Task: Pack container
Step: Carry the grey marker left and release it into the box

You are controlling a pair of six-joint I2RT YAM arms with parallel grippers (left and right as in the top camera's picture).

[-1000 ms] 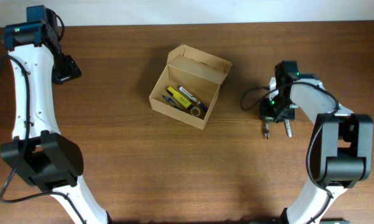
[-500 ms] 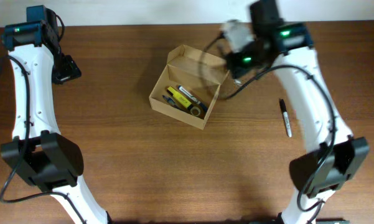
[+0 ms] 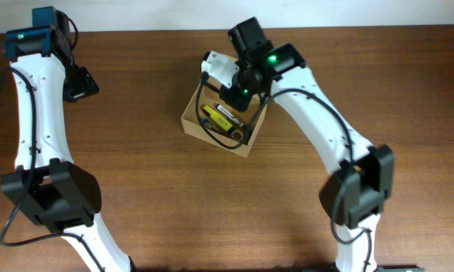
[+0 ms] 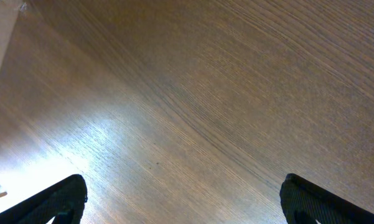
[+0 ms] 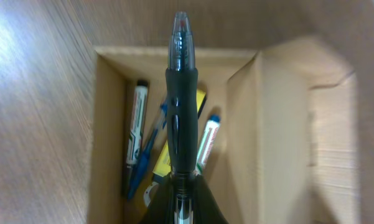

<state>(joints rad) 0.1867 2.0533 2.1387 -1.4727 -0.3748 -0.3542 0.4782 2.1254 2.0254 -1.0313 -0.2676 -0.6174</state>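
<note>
Surface (image 3: 136, 189) is bearing the open container (image 3: 190, 115); right gripper (image 5: 182, 186), clenching a pen (image 5: 181, 106) parallel to its long axis, is hovering above. Left gripper (image 3: 81, 85), released, is idling far left.

container (image 3: 211, 137) lid hidden under right arm (image 3: 317, 115), pen (image 5: 181, 118) lower end cut off, left fingers (image 4: 50, 202) mostly cropped

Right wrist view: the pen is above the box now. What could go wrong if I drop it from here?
1. The pen, clamped in the right gripper, looks about as long as the container; released slightly askew, it could catch on a rim.
2. A white marker and a yellow item already lie inside; the pen may rest on them and block the lid flap.
3. Nothing steadies the container, so a nudge could shift it.
</note>
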